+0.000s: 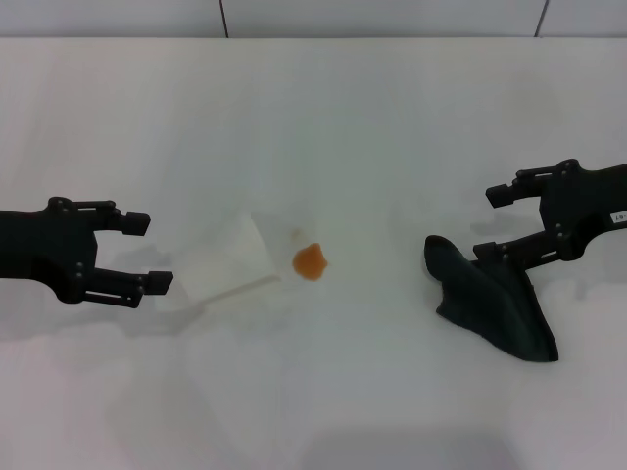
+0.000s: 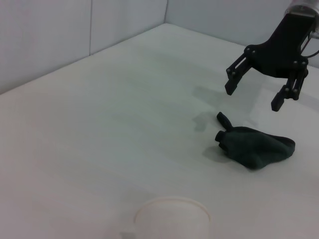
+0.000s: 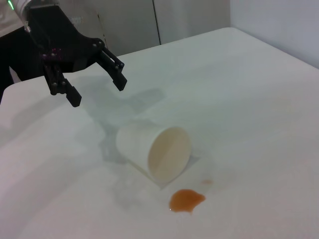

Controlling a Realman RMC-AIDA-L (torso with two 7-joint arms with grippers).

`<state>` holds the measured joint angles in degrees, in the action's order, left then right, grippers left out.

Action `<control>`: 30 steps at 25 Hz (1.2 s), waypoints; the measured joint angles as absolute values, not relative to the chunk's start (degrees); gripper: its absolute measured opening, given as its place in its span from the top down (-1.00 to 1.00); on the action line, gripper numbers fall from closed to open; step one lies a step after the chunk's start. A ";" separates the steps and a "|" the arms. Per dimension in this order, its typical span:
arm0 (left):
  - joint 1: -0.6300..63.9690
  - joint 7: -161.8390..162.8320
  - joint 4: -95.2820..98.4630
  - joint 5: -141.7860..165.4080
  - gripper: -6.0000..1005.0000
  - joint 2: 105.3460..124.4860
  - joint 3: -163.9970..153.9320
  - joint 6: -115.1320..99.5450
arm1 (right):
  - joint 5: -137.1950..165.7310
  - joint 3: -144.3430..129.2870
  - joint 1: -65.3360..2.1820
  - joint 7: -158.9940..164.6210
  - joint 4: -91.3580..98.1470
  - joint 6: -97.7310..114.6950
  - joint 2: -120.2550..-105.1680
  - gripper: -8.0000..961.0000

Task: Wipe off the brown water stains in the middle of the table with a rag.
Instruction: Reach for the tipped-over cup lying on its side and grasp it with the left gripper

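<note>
Honestly, the open, empty right gripper (image 1: 507,221) hovering over the crumpled dark greenish cloth rag (image 1: 495,304) could pinch only a loose fold. Then a sloppy sweep might smear the small orange-brown stain (image 1: 311,261) mid-table or knock the tipped white paper cup (image 1: 231,260) beside it. The left gripper (image 1: 143,252) hangs open, empty.
</note>
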<state>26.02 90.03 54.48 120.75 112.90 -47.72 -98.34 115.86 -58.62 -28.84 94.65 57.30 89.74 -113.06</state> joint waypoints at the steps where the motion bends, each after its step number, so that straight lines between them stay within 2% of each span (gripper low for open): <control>1: 26.02 90.02 54.48 120.76 -0.78 112.91 -47.72 -98.32 | 115.86 -58.62 -28.80 94.65 57.37 89.74 -113.06 -0.78; 21: 26.20 90.77 54.52 121.21 -0.78 112.94 -47.99 -97.79 | 115.91 -58.62 -28.56 94.66 57.23 89.74 -113.21 -0.78; 30: 32.08 97.63 55.20 130.07 -0.78 111.68 -48.03 -98.46 | 115.93 -58.62 -28.48 94.01 57.22 89.73 -113.51 -0.78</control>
